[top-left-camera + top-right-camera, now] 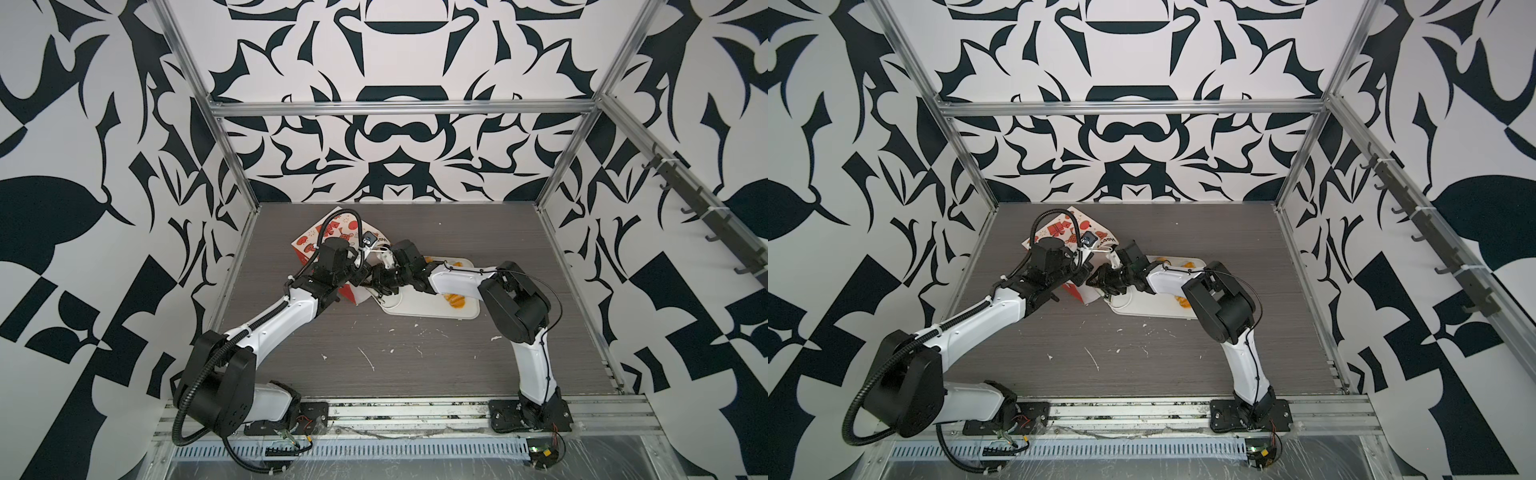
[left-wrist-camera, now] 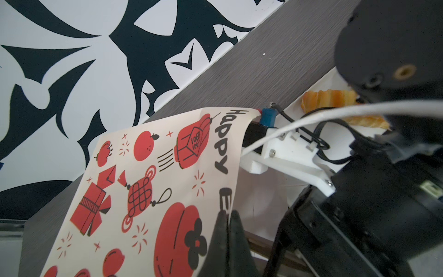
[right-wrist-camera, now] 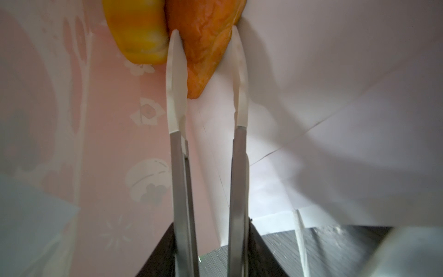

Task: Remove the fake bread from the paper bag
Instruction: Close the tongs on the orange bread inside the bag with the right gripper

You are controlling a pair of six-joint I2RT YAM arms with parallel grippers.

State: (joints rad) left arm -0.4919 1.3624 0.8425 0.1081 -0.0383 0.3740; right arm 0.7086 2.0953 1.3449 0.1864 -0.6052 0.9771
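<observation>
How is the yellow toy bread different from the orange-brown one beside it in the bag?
The smooth yellow toy pastry is bright and round-ended; the orange-brown wrinkled toy pastry is darker and tapers to a point. The orange-brown one sits between the fingers of the right gripper; the yellow one lies outside them. Both lie touching inside the red-printed paper bag.

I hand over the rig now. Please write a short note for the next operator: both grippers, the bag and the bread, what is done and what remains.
Left gripper: shut on the rim of the paper bag, holding its mouth open.
Right gripper: inside the bag, fingers on both sides of the orange pastry; I cannot tell whether it clamps it.
The bag's mouth faces the white tray.
Done: at least two pastries lie on the tray; the right arm hides part of it.
Left: the orange pastry and the yellow pastry beside it are in the bag.
</observation>
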